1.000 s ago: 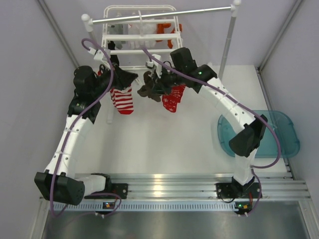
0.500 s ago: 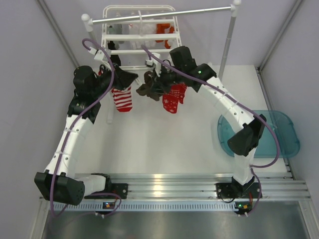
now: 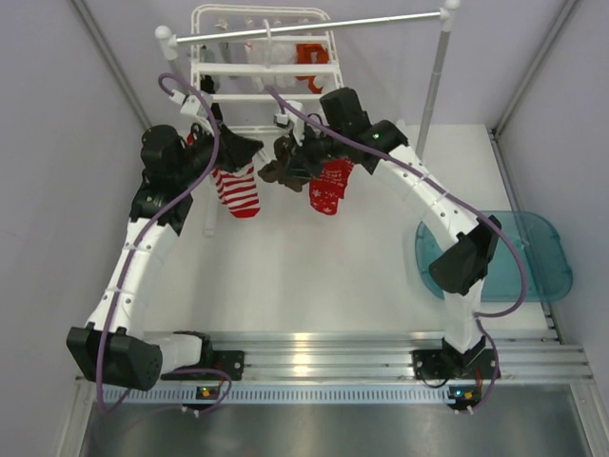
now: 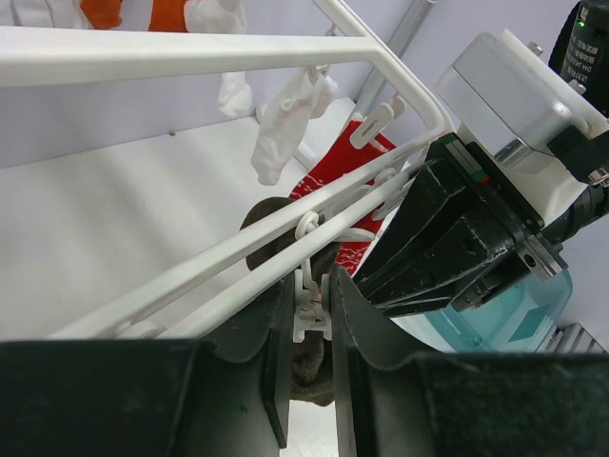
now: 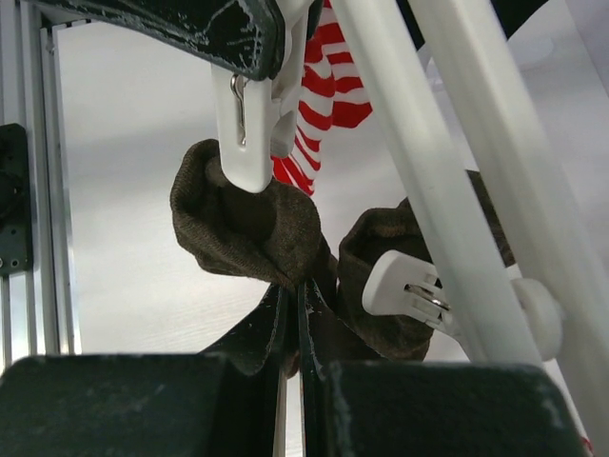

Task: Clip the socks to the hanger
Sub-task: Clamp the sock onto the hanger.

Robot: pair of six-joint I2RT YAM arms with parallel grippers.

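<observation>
We see the white hanger (image 3: 259, 69) hung from the grey rail (image 3: 314, 24) at the far side of the table (image 3: 314, 276), with both arms reaching up to its near edge. Our left gripper (image 4: 308, 291) is clamped on a white clip (image 4: 312, 322) that dangles from the hanger's near bars, one finger pressed against each side of it. Our right gripper (image 5: 293, 297) comes in from the right, its fingers squeezed together on a fold of a brown sock (image 5: 243, 224), which it holds up right under that clip. In the right wrist view the clip's lower end meets the top edge of the sock, but we cannot tell whether the clip has bitten into the cloth. The two grippers sit just beside each other at the middle of the near edge.

A red sock (image 3: 328, 188) with white marks hangs from the near edge just right of the brown sock, under the right arm. A red-and-white striped sock (image 3: 236, 188) hangs to the left, below the left gripper. Farther back on the hanger we see an orange sock (image 3: 312, 55) and some white socks (image 4: 285, 124). A blue-green tray (image 3: 544, 238) lies on the table at the right, well apart from the hanger.
</observation>
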